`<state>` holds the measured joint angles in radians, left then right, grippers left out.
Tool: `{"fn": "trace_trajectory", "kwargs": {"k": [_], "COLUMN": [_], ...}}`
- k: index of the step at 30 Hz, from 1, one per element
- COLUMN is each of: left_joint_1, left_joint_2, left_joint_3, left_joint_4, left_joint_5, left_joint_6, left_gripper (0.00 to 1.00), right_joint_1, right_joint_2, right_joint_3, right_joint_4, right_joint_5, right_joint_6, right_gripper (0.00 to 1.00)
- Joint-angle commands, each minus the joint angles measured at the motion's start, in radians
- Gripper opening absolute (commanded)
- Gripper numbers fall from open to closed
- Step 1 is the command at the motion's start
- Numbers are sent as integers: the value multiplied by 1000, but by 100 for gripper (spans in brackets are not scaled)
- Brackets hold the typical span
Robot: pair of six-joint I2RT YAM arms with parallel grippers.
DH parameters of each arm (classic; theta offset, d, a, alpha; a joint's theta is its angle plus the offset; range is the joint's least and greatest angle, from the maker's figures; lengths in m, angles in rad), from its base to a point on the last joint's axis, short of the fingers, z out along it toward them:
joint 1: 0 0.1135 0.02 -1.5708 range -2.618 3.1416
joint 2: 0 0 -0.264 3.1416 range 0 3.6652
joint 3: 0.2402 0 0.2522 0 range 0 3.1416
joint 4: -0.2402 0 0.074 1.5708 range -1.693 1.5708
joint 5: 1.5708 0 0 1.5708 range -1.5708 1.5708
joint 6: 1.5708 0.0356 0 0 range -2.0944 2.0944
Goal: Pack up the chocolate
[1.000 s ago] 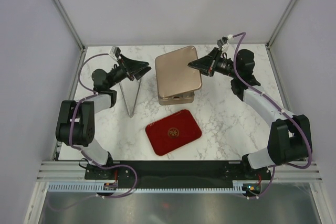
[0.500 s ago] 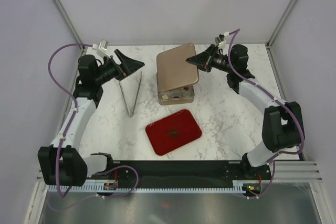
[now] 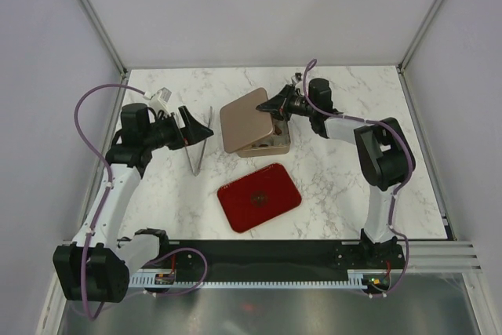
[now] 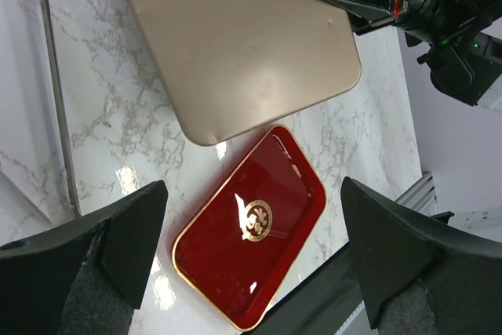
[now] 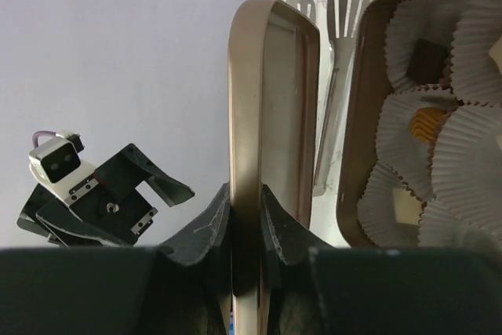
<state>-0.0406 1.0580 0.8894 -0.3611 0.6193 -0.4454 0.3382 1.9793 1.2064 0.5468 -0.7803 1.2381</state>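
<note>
Lowered since the earlier frame, the gold lid (image 3: 245, 119) is tilted over the gold box (image 5: 346, 194), its edge clamped by the right fingers (image 5: 276, 223). Dark brown, tan and cream chocolate (image 5: 428, 54) is seen in paper cups (image 5: 471, 52) inside the box; the left fingers (image 3: 196, 123) are spread wide, empty.

text: none legible in any view | sign: one gold round emblem (image 4: 255, 220) at the centre of the red tray (image 4: 216, 276); ornamental; its pattern too fine to read as letters | top view: the same emblem shows only as a faint gold speck | brands, numbers, labels: none readable
</note>
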Motion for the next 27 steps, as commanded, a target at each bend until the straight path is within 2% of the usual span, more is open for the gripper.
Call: {"fn": "trace_trajectory", "kwargs": {"k": [1, 13, 27], "left_joint_1": [4, 4, 5], "left_joint_2": [-39, -44, -36], "left_joint_3": [-1, 5, 16], "left_joint_4": [-29, -39, -48], "left_joint_5": [-36, 0, -20], "left_joint_6": [85, 99, 114], "left_gripper": [100, 100, 100], "right_joint_1": [-5, -38, -84], "right_joint_2": [35, 148, 208], "right_joint_3": [68, 78, 61], "right_joint_4": [134, 209, 269], "right_joint_5": [-7, -31, -83], "right_joint_6": [29, 69, 90], "right_gripper": [0, 0, 0]}}
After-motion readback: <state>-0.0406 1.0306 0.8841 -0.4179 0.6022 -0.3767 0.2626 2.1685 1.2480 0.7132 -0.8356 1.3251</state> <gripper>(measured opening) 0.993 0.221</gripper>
